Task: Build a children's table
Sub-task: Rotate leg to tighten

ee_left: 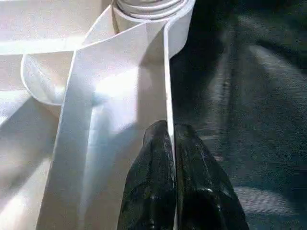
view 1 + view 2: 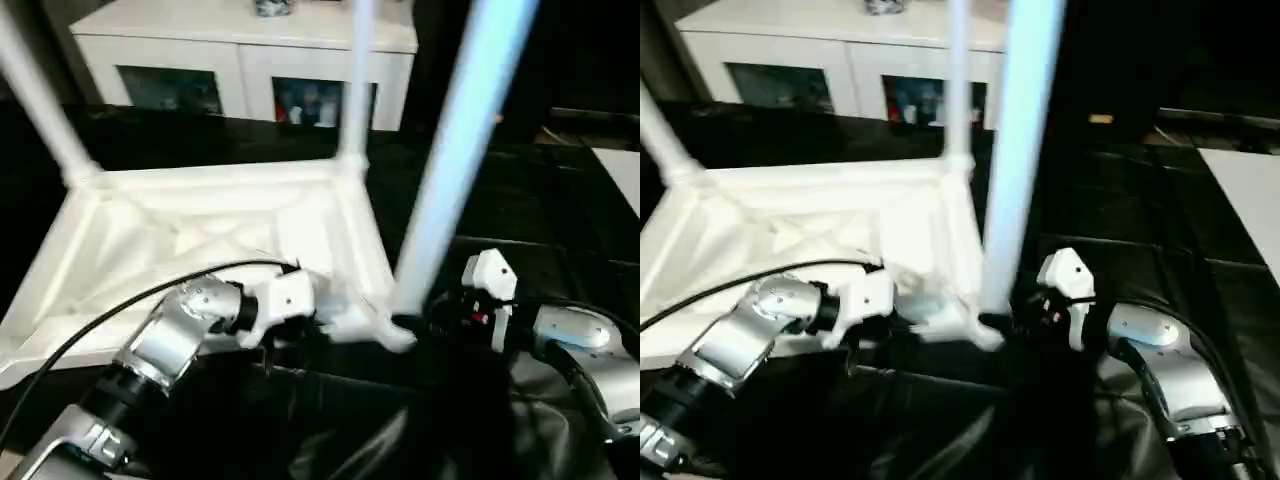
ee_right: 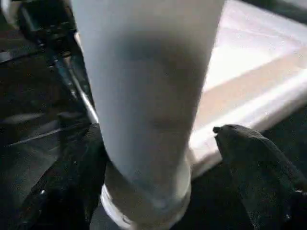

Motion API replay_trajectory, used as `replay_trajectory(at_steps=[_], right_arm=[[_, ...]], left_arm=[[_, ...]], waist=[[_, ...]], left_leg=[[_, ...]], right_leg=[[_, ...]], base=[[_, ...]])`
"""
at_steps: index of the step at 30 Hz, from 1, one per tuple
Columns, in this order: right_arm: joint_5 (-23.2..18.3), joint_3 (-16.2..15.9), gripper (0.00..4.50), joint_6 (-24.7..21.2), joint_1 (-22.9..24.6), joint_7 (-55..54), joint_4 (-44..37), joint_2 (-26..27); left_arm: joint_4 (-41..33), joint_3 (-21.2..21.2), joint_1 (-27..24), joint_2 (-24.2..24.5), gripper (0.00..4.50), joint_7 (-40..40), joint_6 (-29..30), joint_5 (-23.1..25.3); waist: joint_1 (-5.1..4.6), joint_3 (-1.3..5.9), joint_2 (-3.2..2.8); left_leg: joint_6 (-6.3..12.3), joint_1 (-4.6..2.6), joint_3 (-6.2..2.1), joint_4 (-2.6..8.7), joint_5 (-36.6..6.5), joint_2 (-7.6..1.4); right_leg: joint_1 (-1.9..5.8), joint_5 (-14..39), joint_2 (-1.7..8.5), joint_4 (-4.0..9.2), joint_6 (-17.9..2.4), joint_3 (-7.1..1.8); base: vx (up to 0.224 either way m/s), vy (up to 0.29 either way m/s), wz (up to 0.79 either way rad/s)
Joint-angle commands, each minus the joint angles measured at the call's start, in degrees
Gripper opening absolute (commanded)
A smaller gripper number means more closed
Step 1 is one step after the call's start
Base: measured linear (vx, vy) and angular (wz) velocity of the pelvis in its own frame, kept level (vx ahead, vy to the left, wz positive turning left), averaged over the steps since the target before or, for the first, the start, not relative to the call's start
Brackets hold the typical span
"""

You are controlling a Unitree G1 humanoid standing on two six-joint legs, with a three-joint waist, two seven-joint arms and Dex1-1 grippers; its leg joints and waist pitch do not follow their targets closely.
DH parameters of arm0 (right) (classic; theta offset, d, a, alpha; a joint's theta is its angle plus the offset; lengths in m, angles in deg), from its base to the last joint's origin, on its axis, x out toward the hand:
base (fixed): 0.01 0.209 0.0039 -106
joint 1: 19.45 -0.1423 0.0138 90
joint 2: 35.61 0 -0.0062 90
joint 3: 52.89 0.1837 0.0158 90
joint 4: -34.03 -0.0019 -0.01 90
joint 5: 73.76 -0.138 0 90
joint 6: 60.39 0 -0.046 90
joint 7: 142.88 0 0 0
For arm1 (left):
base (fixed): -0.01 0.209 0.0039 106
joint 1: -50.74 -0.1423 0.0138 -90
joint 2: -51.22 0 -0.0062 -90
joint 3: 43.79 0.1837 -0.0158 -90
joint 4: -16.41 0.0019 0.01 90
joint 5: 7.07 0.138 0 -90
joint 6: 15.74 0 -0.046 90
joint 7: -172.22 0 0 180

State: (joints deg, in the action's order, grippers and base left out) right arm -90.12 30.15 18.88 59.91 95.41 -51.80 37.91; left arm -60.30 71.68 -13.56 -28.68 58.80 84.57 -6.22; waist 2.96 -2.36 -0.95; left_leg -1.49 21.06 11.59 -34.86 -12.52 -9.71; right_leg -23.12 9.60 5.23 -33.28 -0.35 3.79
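The white tabletop [image 2: 200,230] lies upside down, ribbed underside up. Legs stand in three corner sockets: far left [image 2: 40,100], far right [image 2: 357,80] and near right [image 2: 450,150]. My left gripper [image 1: 171,143] is shut on the thin rim of the tabletop [image 1: 165,72], just short of the near right socket. In the head view it sits at the near edge [image 2: 318,328]. My right gripper [image 3: 158,132] is open around the base of the near right leg [image 3: 148,96], one finger [image 3: 72,182] close on one side and the other finger [image 3: 259,167] standing clear.
The tabletop rests on a black-draped work table [image 2: 520,200]. A white glass-door cabinet [image 2: 240,50] stands behind it. A white surface [image 2: 622,175] shows at the right edge. A black cable [image 2: 120,310] arcs over my left forearm.
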Motion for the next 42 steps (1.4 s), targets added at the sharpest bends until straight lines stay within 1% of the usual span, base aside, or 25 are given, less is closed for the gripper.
replay_trajectory(at_steps=[1, 2, 3, 5, 7, 8, 10, 12, 15, 17, 24, 27, 28, 29, 30, 31, 32, 33, 34, 35, 36, 37, 39, 41, 42], right_arm=[[-1.21, -0.82, 3.83, -0.56, -0.76, 2.52, 0.02, -1.01], [-1.3, -0.91, 3.83, -0.59, -0.81, 2.82, 0.11, -1.07], [-0.01, -2.21, 3.83, 0.24, -0.98, 4.3, 1.16, -1.47], [1.09, -2.86, 3.83, 0.64, -1.08, 4.69, 1.97, -1.51], [1.65, -3.29, 3.83, 0.53, -1.14, 5.2, 2.3, -1.69], [1.66, -3.3, 3.65, 0.52, -1.14, 5.21, 2.3, -1.69], [1.99, -3.66, 3.65, 0.46, -1.22, 5.61, 2.67, -1.88], [1.99, -3.35, 3.3, 0.48, -1.47, 5.04, 3.27, -1.47], [1.66, -3.05, 3.17, 0.43, -1.89, 4.93, 3.84, -1.09], [1.47, -2.84, 2.86, 0.44, -2.02, 5.02, 4.0, -0.84], [0.36, -2.59, 2.65, -0.37, -1.22, 5.4, 4.07, -0.23], [0.64, -1.25, 2.64, 0.39, -1.34, 0.72, 5.81, 2.98], [1.73, -0.67, 2.63, 0.48, -2.06, -3.19, 7.77, 4.88], [1.73, -0.67, 2.63, 0.48, -2.06, -3.19, 7.77, 4.88], [4.45, 0.39, 2.63, 0.13, -4.0, -12.75, 12.12, 9.13], [6.13, 1.18, 2.63, -0.41, -5.34, -19.57, 14.77, 12.06], [7.28, 1.81, 2.63, -0.97, -6.33, -24.74, 16.6, 14.24], [8.54, 2.63, 2.63, -1.79, -7.53, -31.21, 18.67, 16.88], [8.62, 2.68, 2.63, -1.85, -7.6, -31.63, 18.81, 17.05], [10.34, 3.41, 2.63, -2.53, -9.41, -40.08, 21.79, 20.87], [11.38, 3.49, 2.63, -2.41, -10.51, -44.18, 23.46, 22.75], [11.49, 3.53, 2.63, -2.49, -11.31, -46.12, 24.55, 24.35], [12.5, 3.23, 2.62, -1.77, -12.56, -48.59, 26.04, 26.56], [12.86, 2.87, 2.62, -1.27, -13.36, -49.54, 26.9, 27.72], [13.12, 2.34, 2.62, -0.99, -13.97, -49.54, 27.35, 28.49]], left_arm=[[-1.43, 0.82, 0.78, -0.13, 0.0, 1.29, -0.58, -0.12], [-1.41, 0.81, 0.83, -0.11, 0.0, 1.31, -0.58, -0.11], [-1.28, 0.76, 1.1, 0.02, 0.0, 1.52, -0.54, -0.05], [-1.15, 0.59, 1.31, 0.06, 0.0, 1.35, -0.54, -0.02], [-1.1, 0.49, 1.43, 0.22, 0.0, 1.44, -0.41, -0.04], [-1.11, 0.49, 1.43, 0.22, 0.0, 1.45, -0.41, -0.05], [-1.08, 0.36, 1.42, 0.45, 0.0, 1.59, -0.38, -0.07], [-0.99, 0.2, 1.41, 0.51, 0.0, 1.36, -0.47, 0.05], [-0.86, 0.08, 1.42, 0.55, 0.0, 1.32, -0.55, 0.1], [-0.67, 0.06, 1.46, 0.56, 0.0, 1.31, -0.64, 0.15], [-0.15, 0.13, 1.4, 0.49, 0.0, 1.41, -0.51, 0.09], [0.55, -0.01, 1.09, -0.24, 0.0, -0.08, 0.42, 0.42], [1.28, 0.22, 1.07, -0.9, 0.0, -1.34, 1.11, 1.08], [1.28, 0.22, 1.07, -0.9, 0.0, -1.34, 1.11, 1.08], [3.97, -0.12, 1.48, -3.74, 0.0, -5.87, 2.66, 2.13], [5.86, -0.52, 1.94, -6.14, 0.0, -9.43, 3.99, 2.73], [7.45, -0.9, 2.42, -8.07, 0.0, -12.61, 4.76, 3.34], [9.65, -1.51, 3.34, -10.41, 0.0, -16.68, 5.7, 4.06], [9.79, -1.55, 3.4, -10.56, 0.0, -16.94, 5.76, 4.1], [13.63, -2.55, 5.38, -14.24, 0.0, -23.67, 7.11, 5.29], [15.55, -3.22, 6.46, -16.05, 0.0, -26.6, 7.77, 5.43], [16.96, -3.76, 7.32, -17.42, 0.0, -28.43, 8.28, 5.28], [19.26, -4.68, 8.69, -19.32, 0.0, -31.6, 8.57, 5.32], [20.32, -4.65, 9.37, -19.8, 0.0, -32.37, 8.37, 5.67], [21.1, -4.54, 9.9, -19.97, 0.0, -32.99, 7.95, 6.18]], waist=[[-0.19, 3.05, 0.4], [-0.21, 3.01, 0.51], [-0.13, 2.96, 0.58], [-0.18, 2.97, 0.63], [-0.12, 3.08, 0.75], [-0.1, 3.11, 0.78], [-0.06, 3.15, 0.78], [-0.09, 3.19, 0.73], [-0.1, 3.19, 0.64], [-0.11, 3.21, 0.69], [-0.17, 3.21, 0.67], [-0.24, 3.16, 0.6], [-0.45, 3.14, 0.58], [-0.54, 3.0, 0.63], [-0.87, 2.95, 0.69], [-1.39, 2.61, 0.61], [-1.84, 2.48, 0.58], [-2.3, 2.61, 0.67], [-2.6, 2.74, 0.73], [-2.76, 2.7, 0.79], [-3.09, 2.57, 0.62], [-3.2, 2.47, 0.9], [-3.22, 2.47, 1.0], [-3.19, 2.57, 0.78], [-3.19, 2.69, 0.7]], left_leg=[[4.55, -1.08, -1.55, 4.58, -8.64, -3.99], [4.26, -1.05, -1.53, 4.57, -9.24, -3.95], [3.59, -1.06, -1.59, 4.65, -9.9, -3.99], [2.98, -0.98, -1.64, 4.64, -9.96, -3.91], [3.08, -0.82, -1.62, 4.5, -8.94, -3.8], [3.2, -0.77, -1.63, 4.47, -8.59, -3.79], [3.57, -0.67, -1.66, 4.37, -7.86, -3.77], [3.78, -0.65, -1.69, 4.34, -7.43, -3.77], [3.81, -0.62, -1.69, 4.31, -7.59, -3.75], [3.81, -0.63, -1.7, 4.27, -7.66, -3.74], [3.59, -0.63, -1.72, 4.29, -8.09, -3.74], [3.51, -0.6, -1.65, 4.26, -8.27, -3.62], [2.98, -0.53, -1.66, 4.33, -8.76, -3.63], [2.57, -0.49, -1.72, 4.41, -9.48, -3.54], [1.83, -0.5, -1.88, 4.6, -11.14, -3.5], [0.6, -0.63, -1.91, 4.74, -12.76, -3.43], [-0.11, -0.47, -1.9, 4.71, -13.82, -3.18], [-1.66, -0.58, -2.32, 4.82, -15.69, -3.05], [-2.08, -0.73, -2.44, 4.8, -15.8, -3.06], [-2.03, -0.71, -2.48, 4.8, -16.17, -3.06], [-2.12, -1.16, -2.38, 4.73, -17.55, -2.95], [-1.97, -1.32, -2.46, 4.56, -19.18, -2.61], [-1.09, -1.3, -2.53, 4.5, -19.53, -2.46], [-0.47, -1.2, -2.65, 4.62, -19.47, -2.51], [-0.25, -1.12, -2.68, 4.82, -19.29, -2.62]], right_leg=[[2.64, 9.99, 3.55, 2.75, -15.67, -2.7], [2.64, 10.86, 3.57, 2.87, -15.3, -2.75], [2.63, 12.43, 3.69, 3.02, -14.75, -2.82], [2.65, 13.39, 3.65, 3.06, -14.15, -2.83], [2.7, 12.7, 3.68, 2.94, -13.93, -2.89], [2.74, 12.43, 3.66, 2.87, -13.88, -2.88], [2.77, 12.19, 3.67, 2.81, -13.76, -2.86], [2.73, 11.85, 3.64, 2.72, -13.98, -2.8], [2.74, 11.78, 3.58, 2.73, -14.18, -2.77], [2.76, 11.8, 3.58, 2.7, -14.14, -2.77], [2.75, 12.4, 3.55, 2.74, -14.04, -2.75], [2.6, 12.84, 3.57, 2.86, -14.13, -2.75], [2.54, 13.78, 3.56, 2.91, -13.97, -2.74], [2.55, 15.05, 3.51, 3.12, -13.68, -2.67], [2.63, 18.36, 3.56, 3.33, -12.7, -2.58], [2.2, 21.75, 3.45, 3.85, -11.9, -2.51], [2.14, 24.04, 3.36, 3.96, -11.32, -2.4], [2.21, 28.33, 3.5, 4.31, -9.63, -2.12], [2.06, 28.96, 3.65, 4.55, -8.7, -2.25], [2.04, 28.96, 3.61, 4.65, -8.47, -2.24], [1.47, 30.06, 3.41, 4.91, -8.14, -2.21], [1.48, 33.44, 3.46, 5.45, -6.99, -1.9], [1.37, 36.37, 3.63, 6.05, -5.35, -1.79], [1.45, 36.37, 3.59, 6.23, -4.67, -1.61], [1.5, 34.73, 3.47, 6.11, -4.71, -1.58]], base=[[0.0, 0.0, 0.0], [0.0, 0.0, 0.0], [0.0, 0.0, 0.0], [0.0, 0.0, 0.0], [0.0, 0.0, 0.0], [0.0, 0.0, 0.0], [0.0, 0.0, 0.0], [0.0, 0.0, 0.0], [0.0, 0.0, 0.0], [0.0, 0.0, 0.0], [0.0, 0.0, 0.0], [0.0, 0.0, 0.0], [0.0, 0.0, 0.0], [0.0, 0.0, 0.0], [0.0, 0.0, 0.0], [0.0, 0.0, 0.0], [-0.059, 0.002, -0.07], [-0.059, 0.002, -0.07], [0.0, 0.0, 0.0], [0.0, 0.0, 0.0], [0.0, 0.0, 0.0], [0.0, 0.0, 0.0], [0.0, 0.0, 0.0], [0.0, 0.0, 0.0], [0.0, 0.0, 0.0]])
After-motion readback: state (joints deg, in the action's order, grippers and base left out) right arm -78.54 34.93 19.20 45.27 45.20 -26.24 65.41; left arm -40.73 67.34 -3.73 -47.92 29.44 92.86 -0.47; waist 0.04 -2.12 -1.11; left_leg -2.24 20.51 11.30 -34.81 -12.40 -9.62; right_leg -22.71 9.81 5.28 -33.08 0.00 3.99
